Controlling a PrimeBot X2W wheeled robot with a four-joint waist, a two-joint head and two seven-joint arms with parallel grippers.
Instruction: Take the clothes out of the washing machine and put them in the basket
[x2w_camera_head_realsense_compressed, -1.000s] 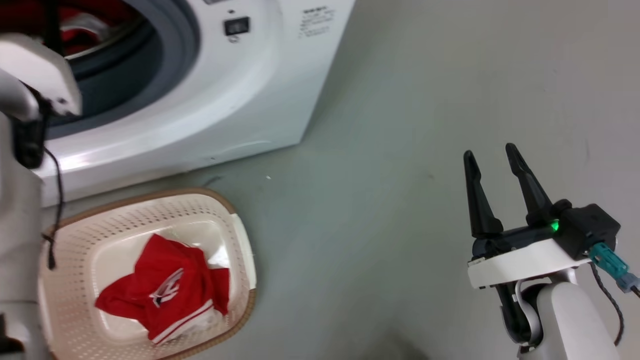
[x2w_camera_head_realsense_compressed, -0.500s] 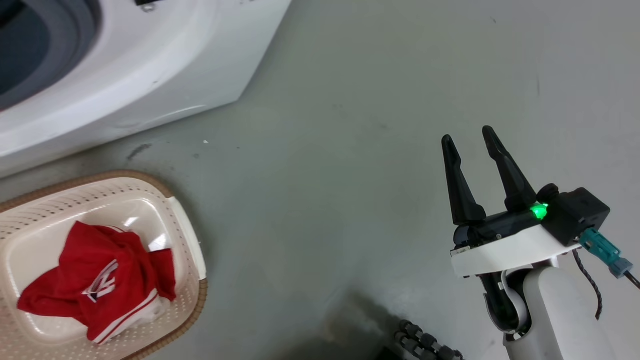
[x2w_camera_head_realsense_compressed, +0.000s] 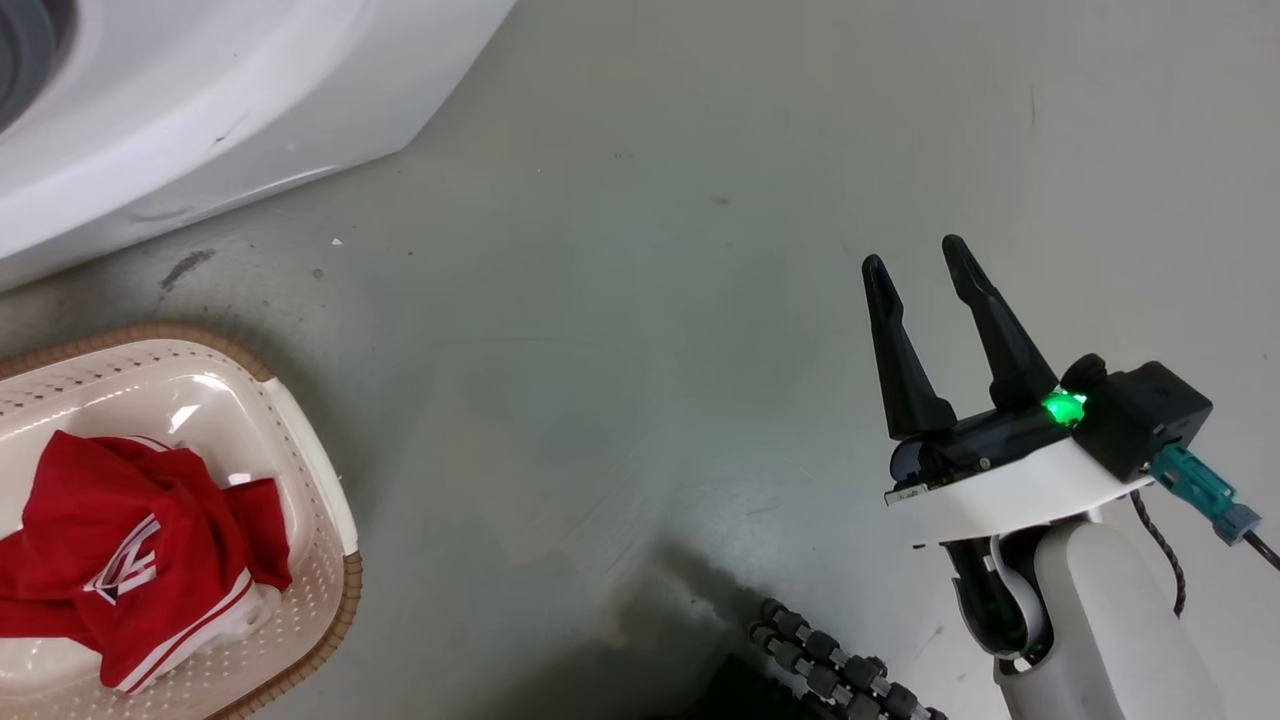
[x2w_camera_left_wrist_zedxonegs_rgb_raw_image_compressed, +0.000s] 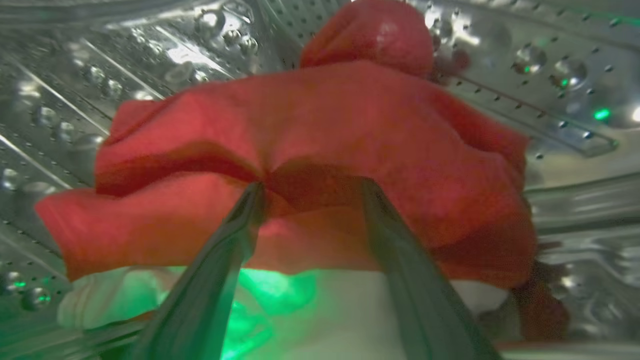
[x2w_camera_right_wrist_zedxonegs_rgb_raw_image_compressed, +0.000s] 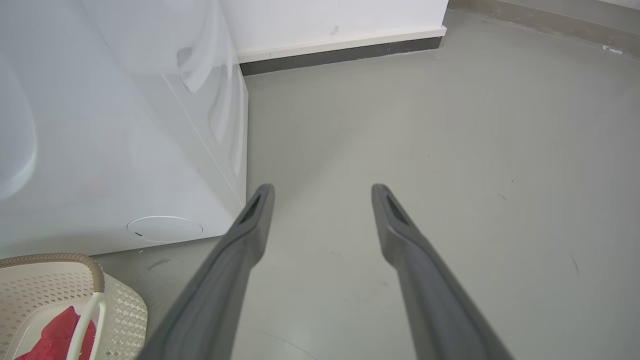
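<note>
Inside the perforated drum (x2w_camera_left_wrist_zedxonegs_rgb_raw_image_compressed: 75, 75) of the washing machine (x2w_camera_head_realsense_compressed: 200, 90), we are holding our left gripper (x2w_camera_left_wrist_zedxonegs_rgb_raw_image_compressed: 311, 186) with its fingers spread. Both tips are pressing into a crumpled red garment (x2w_camera_left_wrist_zedxonegs_rgb_raw_image_compressed: 320, 120), and a fold of it is bunching between them. Out over the grey floor (x2w_camera_head_realsense_compressed: 620, 300), we are hovering our right gripper (x2w_camera_head_realsense_compressed: 912, 252) with its fingers apart and nothing between them, well away from the basket (x2w_camera_head_realsense_compressed: 347, 590). Another red garment (x2w_camera_head_realsense_compressed: 110, 540) is lying in that basket, which is sitting near the machine's front.
</note>
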